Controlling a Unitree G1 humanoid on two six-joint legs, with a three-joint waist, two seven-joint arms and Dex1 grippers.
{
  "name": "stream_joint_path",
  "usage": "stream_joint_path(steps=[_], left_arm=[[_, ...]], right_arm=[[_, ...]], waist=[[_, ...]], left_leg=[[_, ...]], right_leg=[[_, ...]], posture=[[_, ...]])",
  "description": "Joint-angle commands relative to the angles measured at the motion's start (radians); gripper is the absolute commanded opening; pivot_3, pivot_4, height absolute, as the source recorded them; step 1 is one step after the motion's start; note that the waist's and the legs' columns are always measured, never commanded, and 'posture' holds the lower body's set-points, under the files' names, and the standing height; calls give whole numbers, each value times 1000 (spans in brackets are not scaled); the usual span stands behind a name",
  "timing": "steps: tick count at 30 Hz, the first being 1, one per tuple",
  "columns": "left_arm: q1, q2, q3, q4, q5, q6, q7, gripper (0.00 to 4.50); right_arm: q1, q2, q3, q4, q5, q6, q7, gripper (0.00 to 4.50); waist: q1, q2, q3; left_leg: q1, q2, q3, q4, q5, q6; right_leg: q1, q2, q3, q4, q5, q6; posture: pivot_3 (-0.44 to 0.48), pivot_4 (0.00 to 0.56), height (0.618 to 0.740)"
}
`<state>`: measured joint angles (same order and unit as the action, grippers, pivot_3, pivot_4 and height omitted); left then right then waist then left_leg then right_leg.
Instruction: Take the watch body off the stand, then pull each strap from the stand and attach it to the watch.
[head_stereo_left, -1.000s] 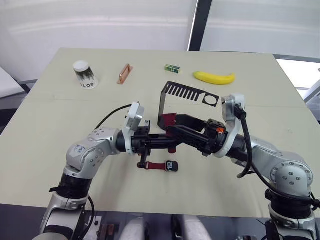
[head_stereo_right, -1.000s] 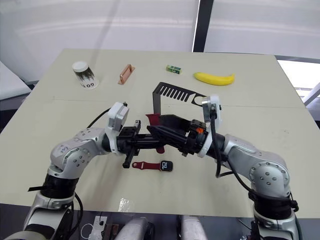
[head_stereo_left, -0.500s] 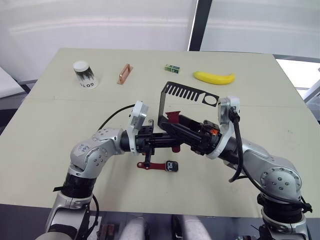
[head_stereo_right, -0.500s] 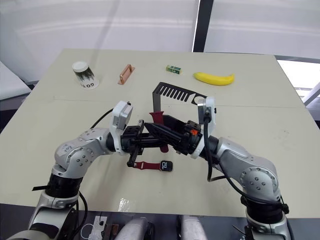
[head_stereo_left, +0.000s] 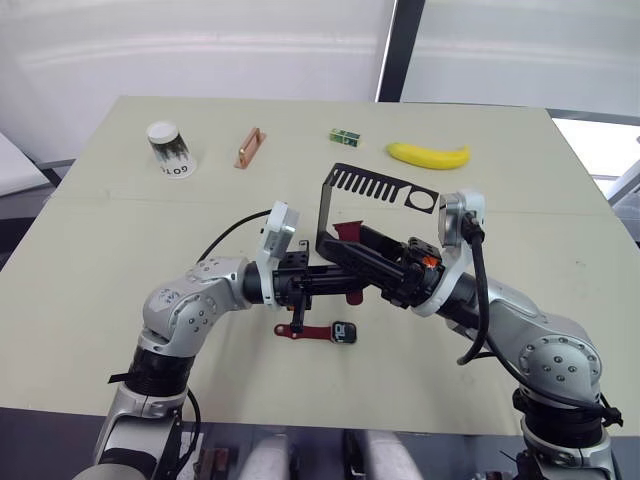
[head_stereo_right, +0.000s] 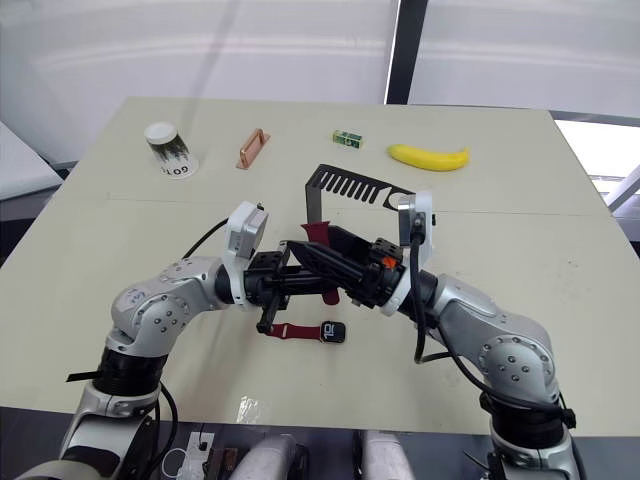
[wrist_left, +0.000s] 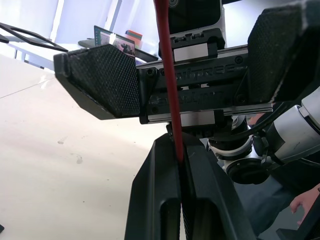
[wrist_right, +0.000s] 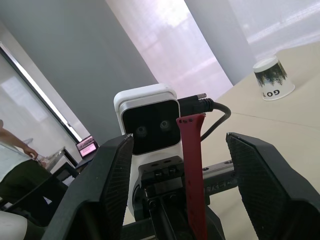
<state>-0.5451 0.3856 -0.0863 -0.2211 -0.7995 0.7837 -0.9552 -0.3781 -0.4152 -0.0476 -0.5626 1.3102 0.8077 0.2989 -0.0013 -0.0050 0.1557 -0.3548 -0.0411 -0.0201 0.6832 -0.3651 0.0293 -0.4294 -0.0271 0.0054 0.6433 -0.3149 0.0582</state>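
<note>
The black stand (head_stereo_left: 384, 186) stands mid-table. Just in front of it, my left gripper (wrist_left: 180, 152) is shut on a dark red strap (wrist_left: 168, 75), which it holds upright above the table (head_stereo_left: 348, 232). My right gripper (wrist_right: 180, 141) is open and faces the left one. Its two fingers (wrist_right: 112, 170) stand on either side of the held strap without touching it. The watch body (head_stereo_left: 343, 332) lies flat on the table below both grippers, with a second dark red strap (head_stereo_left: 303, 332) joined to its left side.
At the back of the table are a paper cup (head_stereo_left: 170, 149), a copper-coloured bar (head_stereo_left: 250, 147), a small green box (head_stereo_left: 345, 137) and a banana (head_stereo_left: 428, 154). A person's hand (wrist_left: 305, 200) shows beyond the table.
My left gripper has shifted slightly right with the strap. My right gripper has drawn in closer around it. Almost nothing has moved in the last half second.
</note>
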Motion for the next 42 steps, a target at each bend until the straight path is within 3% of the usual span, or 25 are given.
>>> stream_joint_path(steps=[1,32,35,42], left_arm=[[-22,-3,18,-33,-24,-1,0,0],[-17,-9,23,-48,-40,12,25,0],[-17,-10,23,-48,-39,11,27,0],[-16,-12,22,-50,-38,10,30,0]], right_arm=[[-4,-6,-7,-38,-2,-15,-7,3154],[-14,-15,-21,-28,19,-12,-9,3154],[-17,-15,-20,-25,17,-12,-10,2340],[-19,-17,-20,-22,12,-12,-10,2340]], waist=[[0,0,0],[0,0,0],[0,0,0],[0,0,0]], left_leg=[[0,0,0,0,0,0],[0,0,0,0,0,0],[0,0,0,0,0,0],[0,0,0,0,0,0]], right_leg=[[0,0,0,0,0,0],[0,0,0,0,0,0],[0,0,0,-1,0,0],[0,0,0,-1,0,0]], posture=[[0,150,740],[0,150,740],[0,150,740],[0,150,740]])
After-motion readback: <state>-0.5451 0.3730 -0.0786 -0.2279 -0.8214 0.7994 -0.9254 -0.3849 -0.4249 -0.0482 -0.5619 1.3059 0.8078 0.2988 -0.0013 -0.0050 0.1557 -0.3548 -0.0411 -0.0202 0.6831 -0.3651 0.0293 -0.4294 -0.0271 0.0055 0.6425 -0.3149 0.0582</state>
